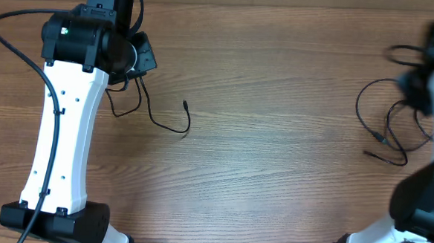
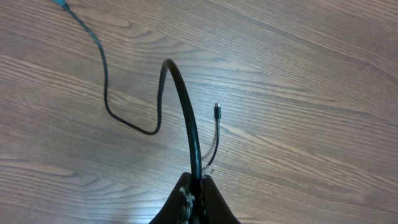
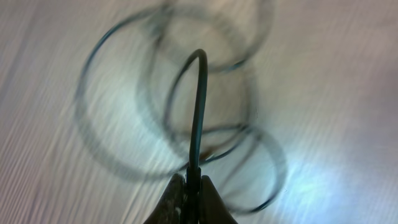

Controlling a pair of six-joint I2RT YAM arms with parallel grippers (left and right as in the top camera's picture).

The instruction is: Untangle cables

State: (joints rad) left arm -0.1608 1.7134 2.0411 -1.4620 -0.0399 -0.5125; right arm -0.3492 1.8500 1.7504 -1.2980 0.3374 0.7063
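Observation:
One thin black cable (image 1: 161,122) trails from my left gripper (image 1: 134,65) at the back left, its free plug end (image 1: 185,103) lying on the wooden table. In the left wrist view my left gripper (image 2: 197,183) is shut on this cable (image 2: 180,93), which arches up and runs off to the upper left; a short end with a small plug (image 2: 217,111) lies beside it. At the far right, another black cable (image 1: 383,138) hangs in loose loops from my right gripper (image 1: 416,87), which is blurred. In the right wrist view that gripper (image 3: 194,180) is shut on the cable (image 3: 198,106), with blurred loops below.
The wooden table (image 1: 275,154) fills the view. The white left arm (image 1: 64,136) stretches along the left side with its base at the front. The right arm (image 1: 421,199) stands at the right edge.

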